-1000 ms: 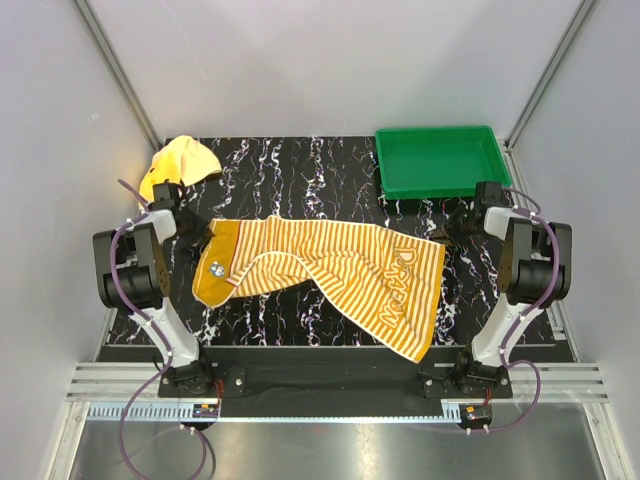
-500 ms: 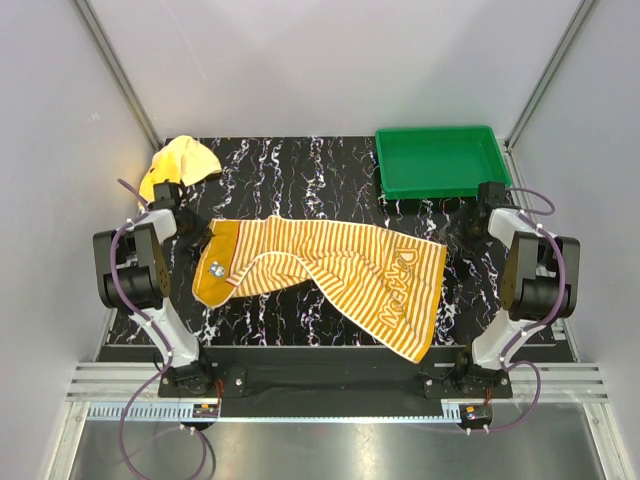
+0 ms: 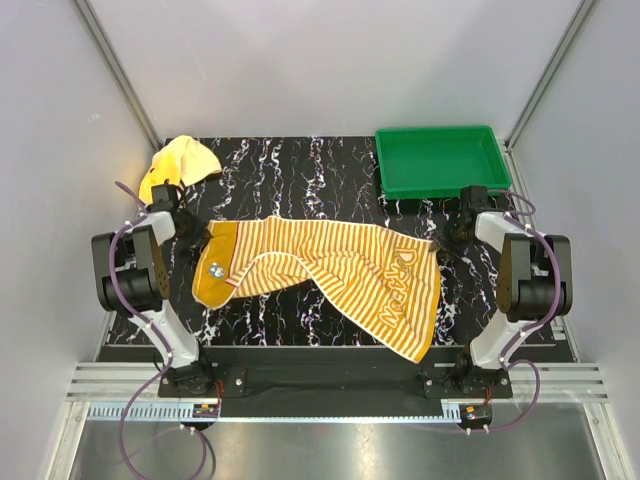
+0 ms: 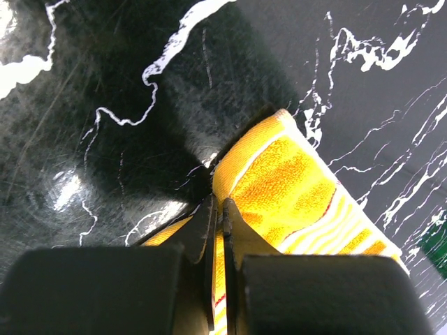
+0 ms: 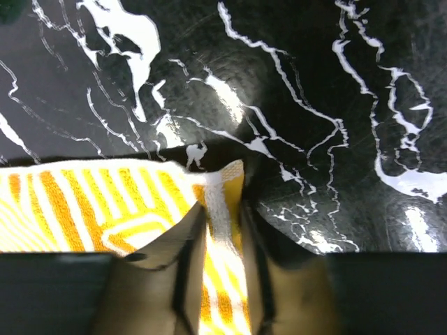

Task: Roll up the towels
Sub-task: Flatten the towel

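The long orange-and-cream striped towel lies twisted across the middle of the table, its lettered end at the right. My left gripper is shut on the towel's solid orange left corner. My right gripper is closing on the towel's upper right corner by the lettering. The small plain yellow towel lies crumpled at the back left, apart from both grippers.
A green plastic tray stands at the back right, just beyond my right gripper. The black marbled tabletop is bounded by grey walls at the left, right and back.
My right gripper has moved left from beside the tray onto the striped towel's upper right corner and is closing on it; that corner has shifted slightly. The left gripper has stayed put.
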You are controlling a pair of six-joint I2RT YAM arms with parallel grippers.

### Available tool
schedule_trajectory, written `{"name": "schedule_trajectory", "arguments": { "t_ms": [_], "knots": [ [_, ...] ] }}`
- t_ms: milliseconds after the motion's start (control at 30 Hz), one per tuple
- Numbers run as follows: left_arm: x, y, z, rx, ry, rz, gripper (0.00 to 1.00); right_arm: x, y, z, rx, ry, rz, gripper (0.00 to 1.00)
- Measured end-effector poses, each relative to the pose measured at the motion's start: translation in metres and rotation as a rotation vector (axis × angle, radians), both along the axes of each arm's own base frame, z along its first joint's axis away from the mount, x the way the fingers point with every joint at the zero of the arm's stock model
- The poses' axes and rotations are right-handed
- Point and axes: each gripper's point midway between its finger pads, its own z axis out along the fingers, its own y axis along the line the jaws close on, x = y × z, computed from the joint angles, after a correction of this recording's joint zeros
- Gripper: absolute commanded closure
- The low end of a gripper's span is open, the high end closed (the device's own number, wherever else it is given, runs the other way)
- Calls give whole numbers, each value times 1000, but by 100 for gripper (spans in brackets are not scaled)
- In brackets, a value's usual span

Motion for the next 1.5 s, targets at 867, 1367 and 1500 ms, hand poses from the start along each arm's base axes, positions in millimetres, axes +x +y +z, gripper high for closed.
{"name": "schedule_trajectory", "arguments": {
  "t_ms": [867, 1367, 1500],
  "knots": [
    [-84, -16, 250, 221, -576, -75, 100, -37, 1, 229, -67, -489, 73, 100],
    [-212, -32, 332, 424, -750, -84, 100, -159, -13, 307, -202, -636, 25, 100],
    [-189, -24, 283, 392, -571, -96, 100, -124, -22, 272, -216, -491, 4, 100]
  ]
}}
